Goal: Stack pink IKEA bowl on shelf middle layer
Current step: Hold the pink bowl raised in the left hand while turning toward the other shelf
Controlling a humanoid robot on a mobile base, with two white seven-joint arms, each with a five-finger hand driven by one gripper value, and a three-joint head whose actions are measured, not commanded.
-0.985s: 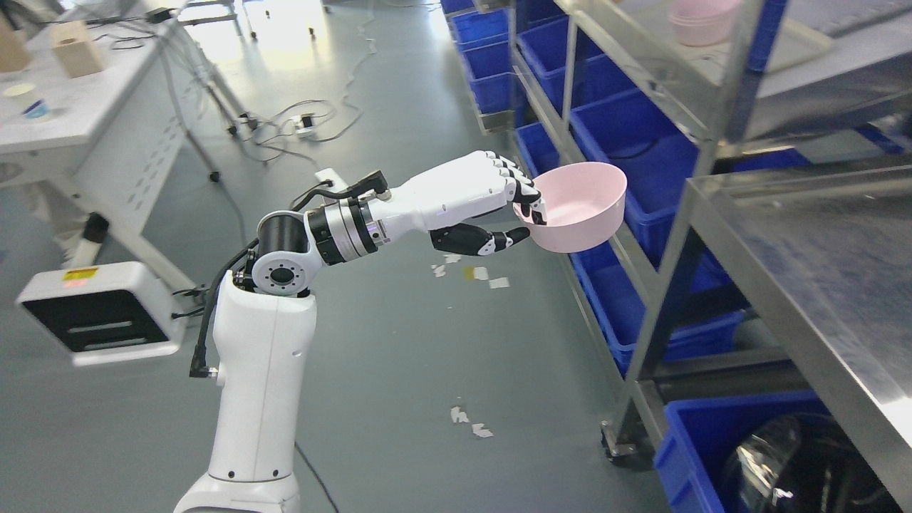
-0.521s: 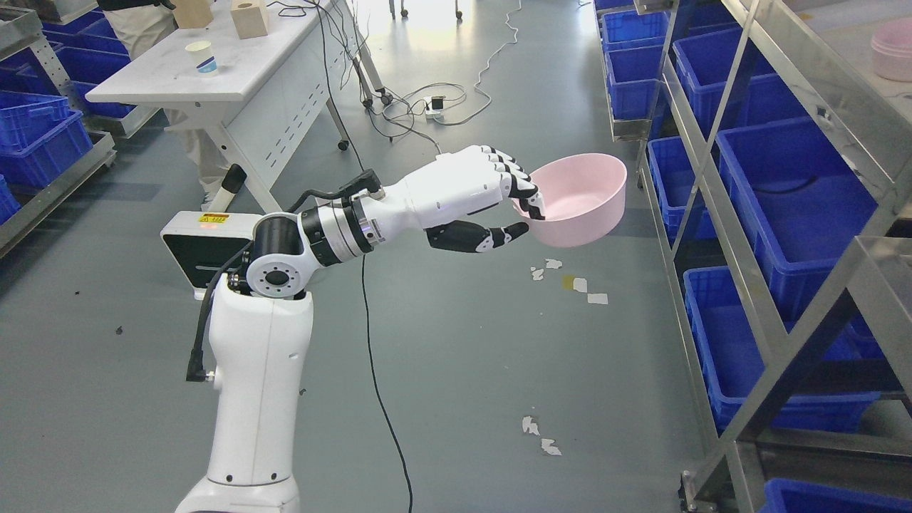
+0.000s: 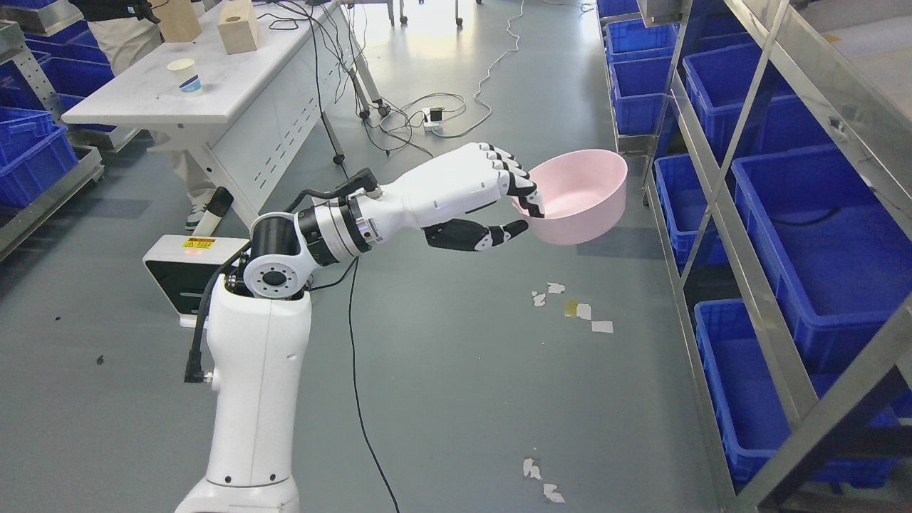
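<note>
**Pink bowl held out over the floor, short of the shelf**

The pink bowl (image 3: 581, 196) is a plain, smooth, round plastic dish with a wide open mouth and sloping sides, empty inside and tilted slightly so its opening faces up and toward the viewer. It hangs in the air above the grey floor (image 3: 456, 370), just left of the steel shelf (image 3: 719, 214) with its blue bins (image 3: 819, 249). The left robot hand (image 3: 502, 203) grips the bowl by its left rim: the fingers (image 3: 524, 189) curl over the edge into the bowl while the black thumb (image 3: 491, 236) presses beneath. The bowl juts out to the right of the hand. Far left stands a white bench (image 3: 178, 100) carrying a paper cup (image 3: 184, 75).
</note>
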